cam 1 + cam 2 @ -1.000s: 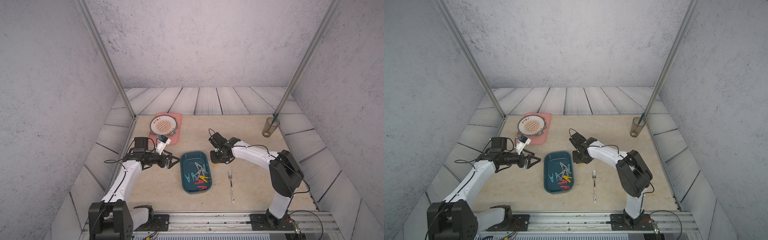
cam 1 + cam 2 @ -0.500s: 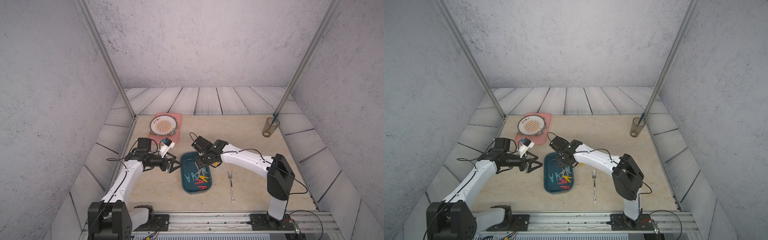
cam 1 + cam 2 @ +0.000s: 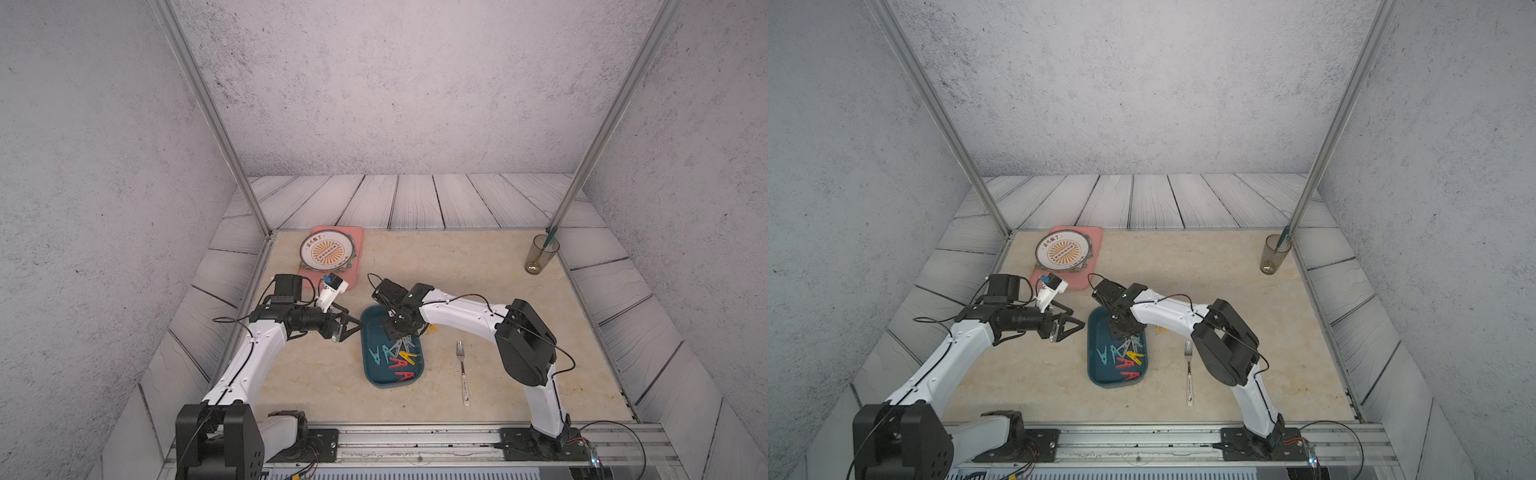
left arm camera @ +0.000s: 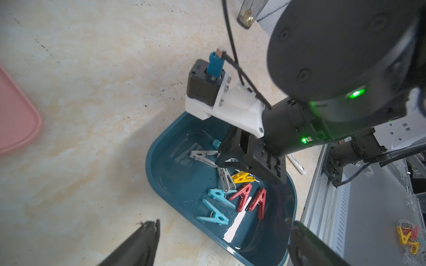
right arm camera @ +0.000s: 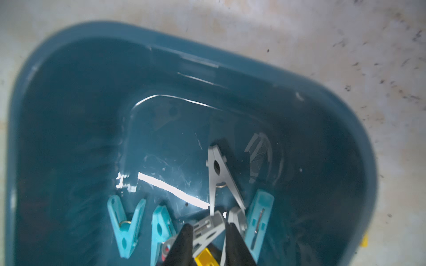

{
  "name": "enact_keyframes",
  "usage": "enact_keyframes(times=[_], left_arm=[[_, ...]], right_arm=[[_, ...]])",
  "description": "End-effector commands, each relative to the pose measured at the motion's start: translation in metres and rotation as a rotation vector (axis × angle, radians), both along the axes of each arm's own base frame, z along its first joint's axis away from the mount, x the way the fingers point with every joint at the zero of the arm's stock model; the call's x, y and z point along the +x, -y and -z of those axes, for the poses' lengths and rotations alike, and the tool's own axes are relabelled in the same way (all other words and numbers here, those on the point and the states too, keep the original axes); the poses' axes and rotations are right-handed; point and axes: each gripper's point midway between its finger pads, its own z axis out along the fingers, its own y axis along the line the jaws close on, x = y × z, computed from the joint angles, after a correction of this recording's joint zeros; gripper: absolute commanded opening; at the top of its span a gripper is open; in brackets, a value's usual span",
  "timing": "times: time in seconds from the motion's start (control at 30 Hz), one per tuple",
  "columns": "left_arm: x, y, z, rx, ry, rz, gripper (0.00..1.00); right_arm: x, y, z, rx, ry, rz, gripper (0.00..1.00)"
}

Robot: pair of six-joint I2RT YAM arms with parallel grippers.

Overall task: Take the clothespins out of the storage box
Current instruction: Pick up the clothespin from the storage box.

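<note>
Box (image 3: 376, 376), dark teal, sits mid-tabletop (image 3: 498, 266) with clothespins (image 4: 239, 195) heaped at its near end. Right hand (image 5: 208, 237) is down inside, fingers narrowly apart around a grey pin (image 5: 207, 230). Left hand (image 3: 347, 326) hovers spread, just left of the box, holding nothing.

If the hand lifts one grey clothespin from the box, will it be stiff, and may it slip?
Probably stiff and light: the grey clothespin looks like thin hard plastic. It may slip, since its legs taper and overlap others.
</note>
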Motion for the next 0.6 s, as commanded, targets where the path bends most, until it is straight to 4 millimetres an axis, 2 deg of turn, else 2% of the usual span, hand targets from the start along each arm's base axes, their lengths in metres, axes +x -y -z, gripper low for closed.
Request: enact_keyframes(times=[0.0,0.3,0.57], left_arm=[[-0.001,0.0,-0.001,0.001,0.012,0.002,0.93],[-0.001,0.0,-0.001,0.004,0.011,-0.001,0.93],[-0.001,-0.001,0.0,0.009,0.008,-0.004,0.93]], right_arm=[[-0.001,-0.005,0.013,-0.009,-0.028,0.001,0.28],[0.001,-0.003,0.033,-0.045,-0.042,0.014,0.26],[0.004,-0.005,0.041,-0.062,-0.041,0.019,0.22]])
